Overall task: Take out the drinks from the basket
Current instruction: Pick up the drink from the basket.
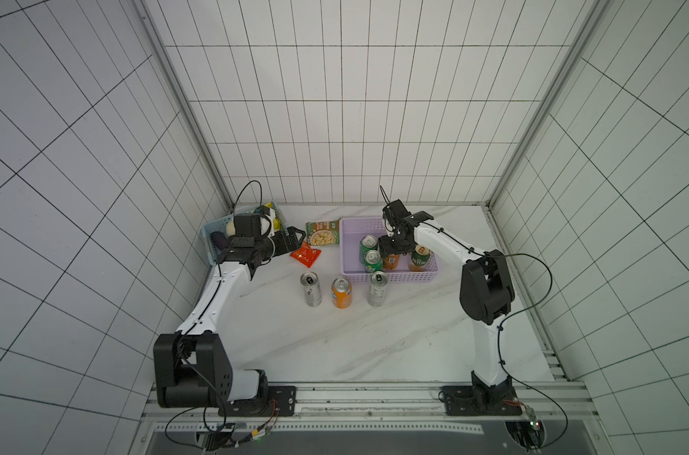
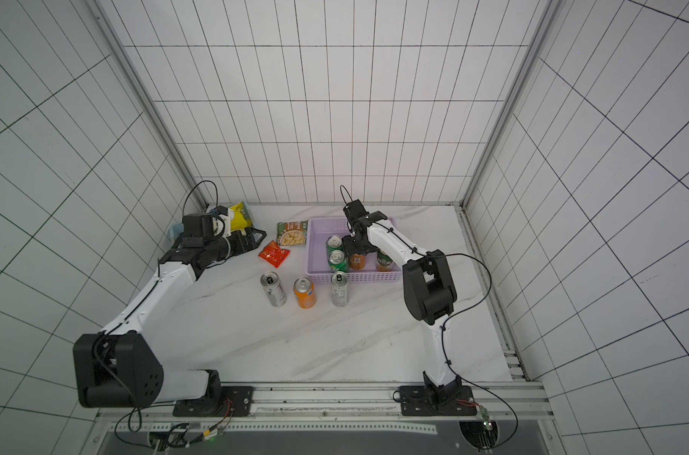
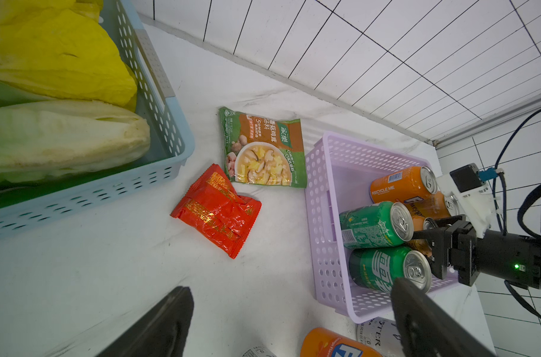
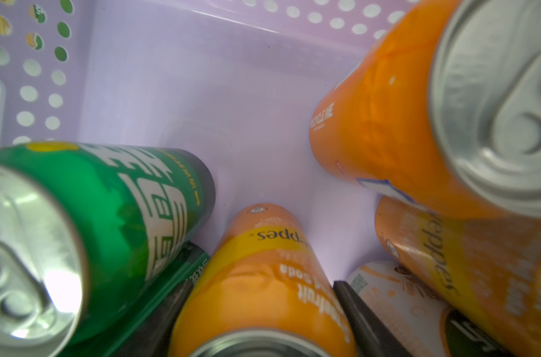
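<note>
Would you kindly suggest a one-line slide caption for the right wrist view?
Right gripper straddling an orange metal drink can inside the lilac perforated plastic basket, beside a green metal can.

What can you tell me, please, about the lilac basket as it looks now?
The lilac basket is shallow, rectangular plastic, with perforated walls and a solid floor. It sits on the marble table, toward the back. Upright drinks stand inside, two green cans among them. The right pincer reaches in, fingers either side of an orange can.
</note>
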You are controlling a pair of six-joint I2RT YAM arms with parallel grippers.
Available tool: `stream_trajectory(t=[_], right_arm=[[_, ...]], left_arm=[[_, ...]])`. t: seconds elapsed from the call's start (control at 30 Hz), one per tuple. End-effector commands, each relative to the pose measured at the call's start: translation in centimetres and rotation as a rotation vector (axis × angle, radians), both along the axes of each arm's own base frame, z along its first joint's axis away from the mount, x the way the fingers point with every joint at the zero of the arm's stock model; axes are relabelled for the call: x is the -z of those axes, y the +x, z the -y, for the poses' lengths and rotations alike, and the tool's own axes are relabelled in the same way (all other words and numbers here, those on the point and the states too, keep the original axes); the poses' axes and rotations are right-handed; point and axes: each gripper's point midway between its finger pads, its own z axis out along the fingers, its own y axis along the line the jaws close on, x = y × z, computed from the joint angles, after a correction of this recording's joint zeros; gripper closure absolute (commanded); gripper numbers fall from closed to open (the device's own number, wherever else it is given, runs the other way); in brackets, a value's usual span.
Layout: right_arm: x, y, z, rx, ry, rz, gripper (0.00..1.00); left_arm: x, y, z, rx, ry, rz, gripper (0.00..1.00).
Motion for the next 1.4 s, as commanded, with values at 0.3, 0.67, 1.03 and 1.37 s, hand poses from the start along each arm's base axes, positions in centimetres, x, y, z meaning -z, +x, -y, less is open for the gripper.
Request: stream_trajectory(t=[0.3,0.67,1.03,1.37], right_arm=[[-4.7,-0.1,0.6,-0.009,-0.008,0.078,0.34],[-8.9,-1.0,1.3,-0.014,0.022,0.143,0.34],[-13.5,-3.4,1.4,-0.038,0.053,0.212,0.34],[-16.7,-5.9,1.3,-0.057,0.078,0.263,0.34]], left_arm=[[-1.2,0.4,-0.2,0.001,-0.002,0.032,0.02],[-1.2,0.4,-0.2,0.001,-0.001,0.033,0.02],[-1.2,0.4,-0.3,0.000,0.001,0.032,0.02],[-1.4,0.4,-0.3,0.000,0.003,0.036,0.02]])
